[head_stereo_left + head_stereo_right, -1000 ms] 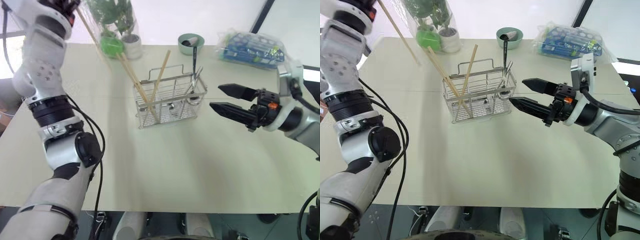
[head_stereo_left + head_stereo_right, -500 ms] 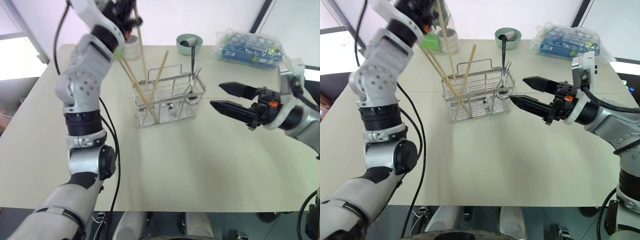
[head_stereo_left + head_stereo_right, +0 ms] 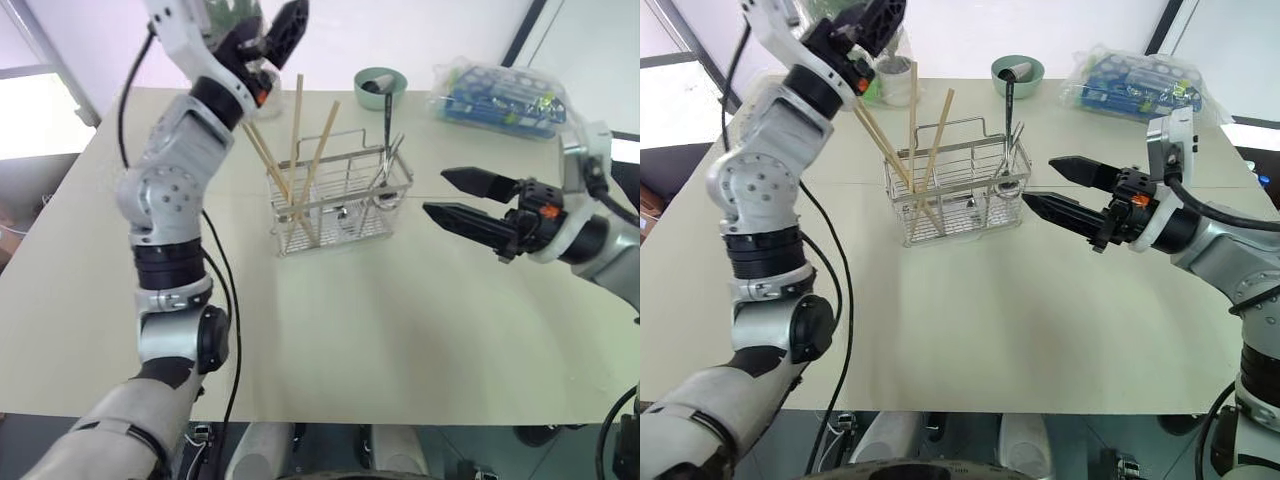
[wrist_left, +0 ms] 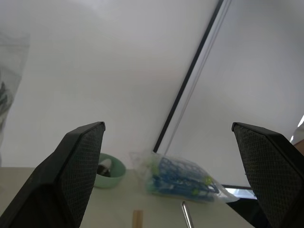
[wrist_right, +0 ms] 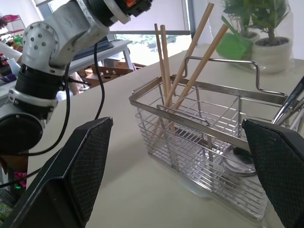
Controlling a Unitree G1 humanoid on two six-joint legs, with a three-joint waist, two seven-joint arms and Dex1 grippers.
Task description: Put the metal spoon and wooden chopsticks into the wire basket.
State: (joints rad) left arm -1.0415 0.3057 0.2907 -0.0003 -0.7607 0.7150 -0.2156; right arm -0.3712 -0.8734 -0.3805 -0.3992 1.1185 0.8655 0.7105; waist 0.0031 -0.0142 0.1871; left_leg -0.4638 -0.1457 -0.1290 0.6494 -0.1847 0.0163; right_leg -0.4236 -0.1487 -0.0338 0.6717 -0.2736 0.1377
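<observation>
Wooden chopsticks (image 3: 296, 150) upright in wire basket (image 3: 340, 205), left tool (image 3: 275, 35) raised, agape.

text: none legible | labels: none | brands: none | numbers: none | signs: none

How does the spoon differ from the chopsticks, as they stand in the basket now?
The spoon is shiny silver metal; the chopsticks are plain light-brown wood. The spoon leans in the basket's right end, nearer the right hand; the chopsticks lean in its left end, below the raised left hand. The chopsticks rise further above the rim than the spoon. Both are inside the basket, tilted, and held by neither hand.
</observation>
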